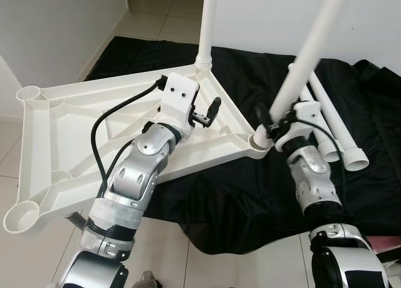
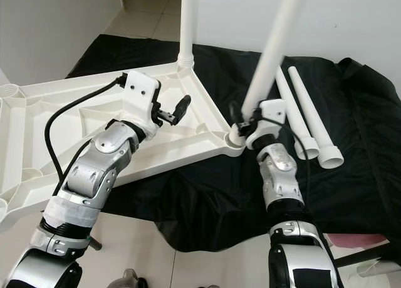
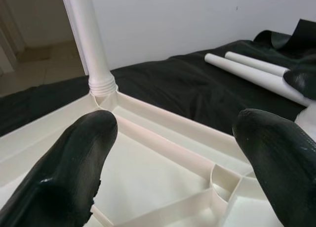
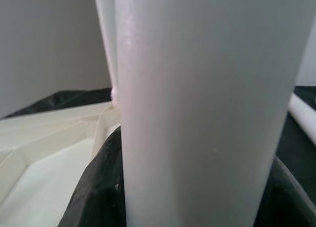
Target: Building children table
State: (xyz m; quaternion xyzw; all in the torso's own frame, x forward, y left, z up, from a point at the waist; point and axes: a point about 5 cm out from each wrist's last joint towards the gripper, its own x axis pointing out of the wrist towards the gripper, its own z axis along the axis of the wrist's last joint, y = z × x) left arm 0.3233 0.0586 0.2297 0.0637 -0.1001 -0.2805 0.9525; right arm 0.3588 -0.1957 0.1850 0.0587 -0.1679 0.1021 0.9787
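Observation:
The white children's table top (image 1: 81, 131) lies upside down, partly on a black cloth (image 1: 250, 194). One white leg (image 1: 207, 25) stands upright in its far corner socket. My right gripper (image 1: 274, 125) is shut on a second white leg (image 1: 308, 50). This leg leans to the right, with its lower end at the near right corner socket (image 1: 259, 138). In the right wrist view the leg (image 4: 197, 113) stands between the black fingers (image 4: 96, 192). My left gripper (image 1: 207, 114) hovers open over the ribbed underside, nothing between its fingers (image 3: 74, 172).
Two loose white legs (image 1: 335, 128) lie side by side on the cloth, right of my right arm. Two open corner sockets (image 1: 30, 95) (image 1: 22, 216) sit on the top's left side over the tiled floor. A white wall (image 1: 56, 31) runs behind on the left.

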